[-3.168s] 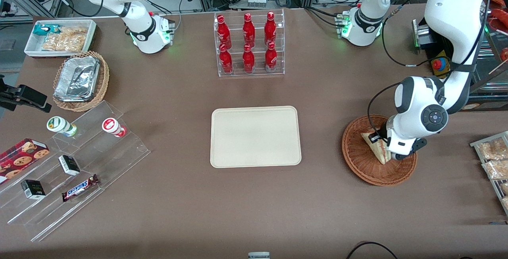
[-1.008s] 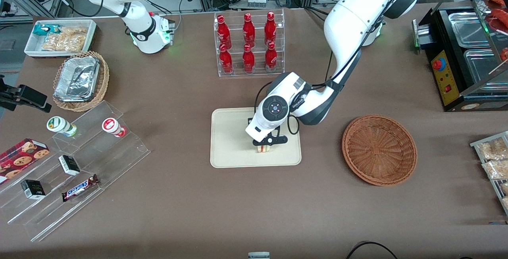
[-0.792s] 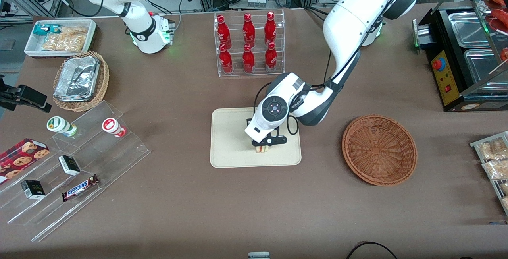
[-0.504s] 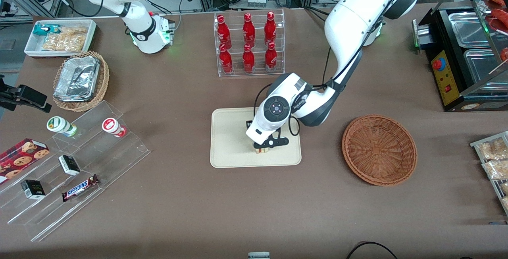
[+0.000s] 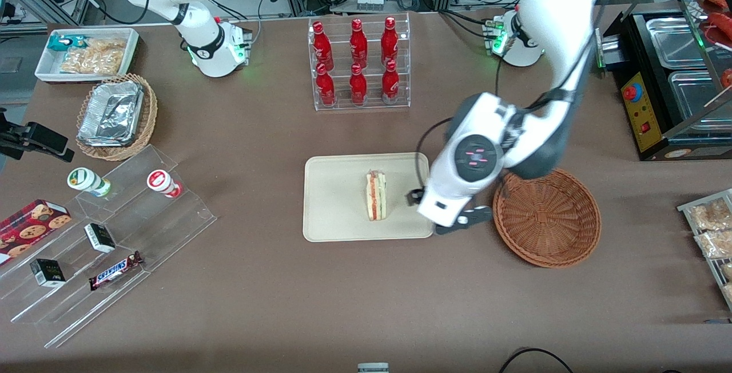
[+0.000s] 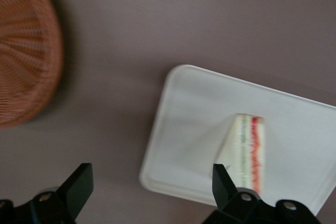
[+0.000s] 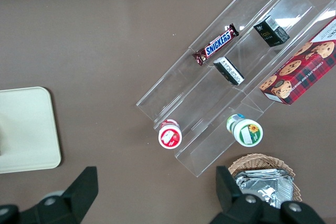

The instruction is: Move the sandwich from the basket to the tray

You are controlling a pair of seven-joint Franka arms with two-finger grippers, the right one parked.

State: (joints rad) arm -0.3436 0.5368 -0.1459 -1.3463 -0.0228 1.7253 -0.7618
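The sandwich (image 5: 376,195) stands on edge on the cream tray (image 5: 337,204), its pink and green filling layers showing. My left gripper (image 5: 444,209) hovers open and empty above the tray's edge nearest the reddish-brown basket (image 5: 546,215), between sandwich and basket. In the left wrist view the sandwich (image 6: 247,150) rests on the tray (image 6: 194,108) beside one black finger (image 6: 223,182), and my gripper (image 6: 150,182) spans bare table and the tray's corner. The basket (image 6: 23,51) holds nothing.
A clear rack of red bottles (image 5: 359,64) stands farther from the front camera than the tray. Toward the parked arm's end are stepped acrylic shelves (image 5: 103,235) with snacks, a tan basket of foil containers (image 5: 117,115) and a white bin (image 5: 86,52). A black appliance (image 5: 663,75) and snack packets (image 5: 712,230) sit at the working arm's end.
My gripper let go of the sandwich, which now rests on the tray. The gripper rose and swung toward the basket.
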